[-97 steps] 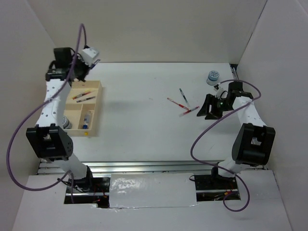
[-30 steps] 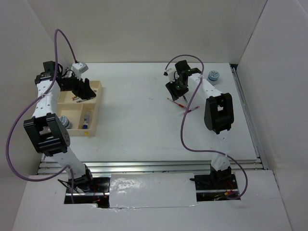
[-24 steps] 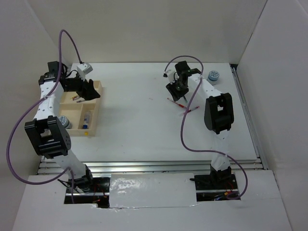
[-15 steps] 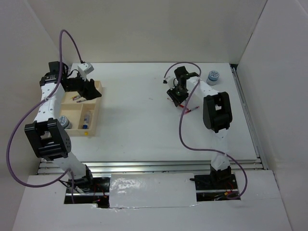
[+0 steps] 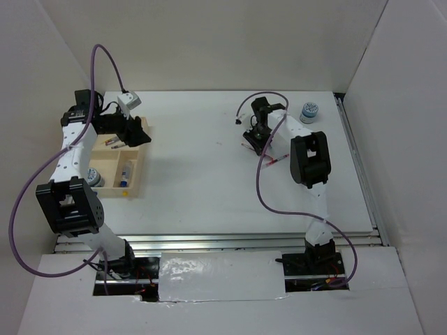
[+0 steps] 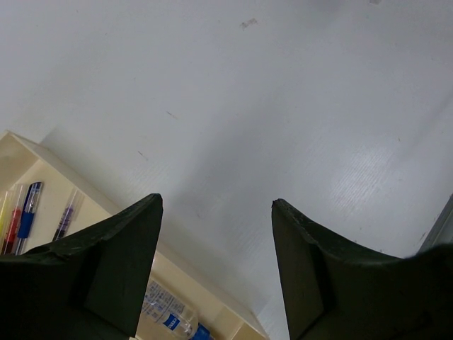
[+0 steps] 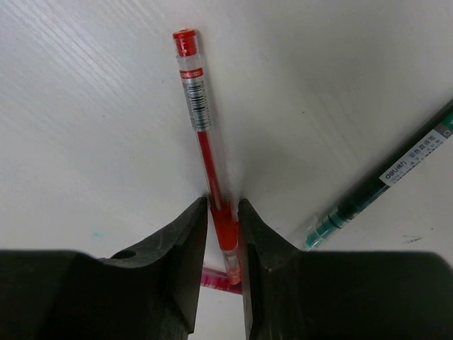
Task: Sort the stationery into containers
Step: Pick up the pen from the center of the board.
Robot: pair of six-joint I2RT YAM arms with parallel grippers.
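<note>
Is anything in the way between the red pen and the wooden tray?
Nothing visible lies on the table between the red pen and the tray. Only the left gripper hangs above the tray's far end.

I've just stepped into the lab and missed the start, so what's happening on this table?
Two robot arms are sorting stationery into a wooden tray. The right hand is down on the table, fingers pinched on a red pen, with a green pen beside it. The left hand hangs open and empty over the tray's far end, which already holds pens and a small bottle. A patterned roll sits far right.
</note>
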